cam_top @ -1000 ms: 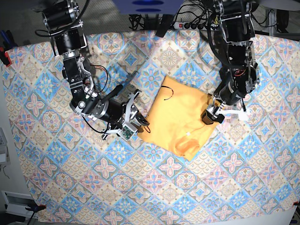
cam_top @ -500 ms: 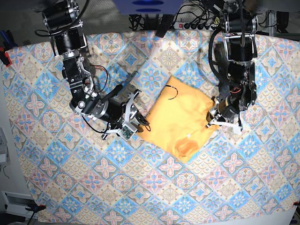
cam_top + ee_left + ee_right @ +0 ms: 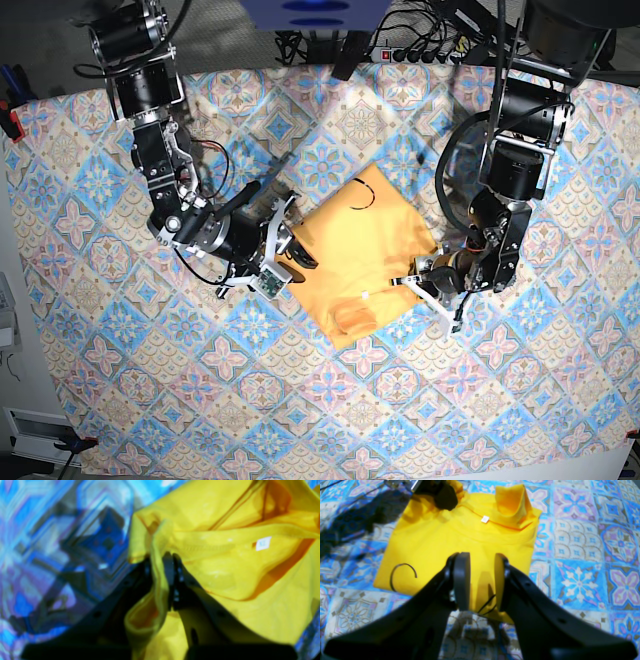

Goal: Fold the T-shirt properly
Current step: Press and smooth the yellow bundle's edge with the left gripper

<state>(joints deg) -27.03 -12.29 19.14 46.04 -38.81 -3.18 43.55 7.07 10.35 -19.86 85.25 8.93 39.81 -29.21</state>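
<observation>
The yellow-orange T-shirt [image 3: 365, 250] lies folded into a rough rectangle on the tablecloth, with a small raised fold at its near corner [image 3: 350, 318]. A white size tag [image 3: 263, 543] shows by the collar, and a thin dark curved mark [image 3: 403, 573] lies near the opposite edge. My left gripper [image 3: 161, 572] is shut on a bunched fold of the shirt's edge. In the base view it is at the shirt's right corner [image 3: 418, 282]. My right gripper [image 3: 481, 580] is open and empty, low over the shirt's left edge [image 3: 288, 250].
The blue-and-pink tile-patterned tablecloth [image 3: 500, 380] covers the whole table. A power strip and cables [image 3: 400, 52] lie past the far edge. The left arm's black body [image 3: 440, 492] sits at the far side of the shirt in the right wrist view.
My left arm has swung down and toward the table's middle, dragging the shirt's right edge with it. The shirt has shifted left and looks narrower. The right arm has barely moved.
</observation>
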